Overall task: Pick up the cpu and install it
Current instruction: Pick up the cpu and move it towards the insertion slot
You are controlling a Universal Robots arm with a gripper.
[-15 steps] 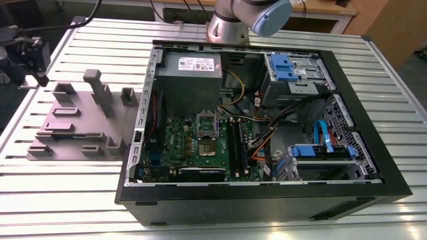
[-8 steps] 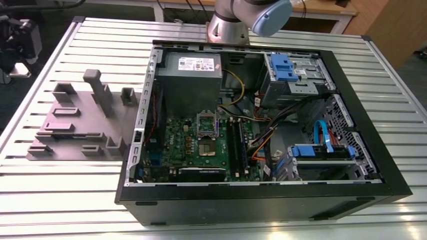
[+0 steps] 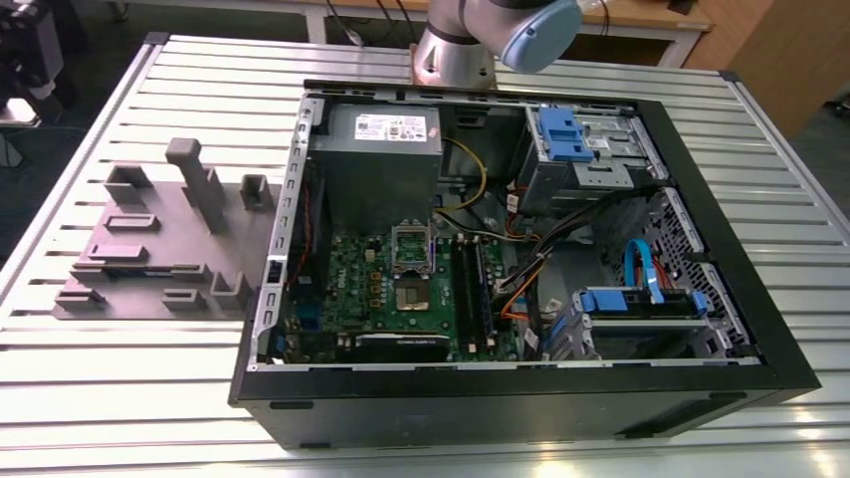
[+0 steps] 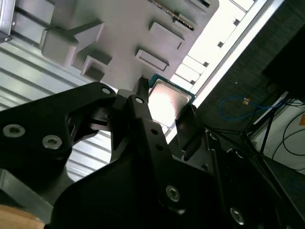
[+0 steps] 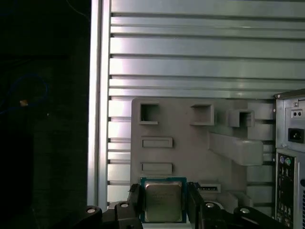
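Note:
The cpu (image 5: 163, 206) is a small square chip with a shiny metal top and a green rim. My gripper (image 5: 163, 193) is shut on it, one black finger (image 5: 135, 202) against each side. Both wrist views show it held high above the grey fixture plate (image 5: 190, 157), well clear of it. In the second wrist view the cpu (image 4: 167, 101) sits between the fingertips of the gripper (image 4: 166, 99), with the plate (image 4: 119, 33) far behind. In the exterior view the motherboard's cpu socket (image 3: 412, 264) lies open inside the computer case (image 3: 505, 378). The arm (image 3: 492, 40) reaches out of that picture at the top.
The fixture plate (image 3: 159, 249) with its raised blocks lies on the slatted metal table (image 3: 133, 368), at the exterior view's left of the case. Memory sticks (image 3: 468, 284), cables and blue drive brackets (image 3: 564, 134) crowd the case. The case's rear panel (image 5: 290, 162) shows beside the plate.

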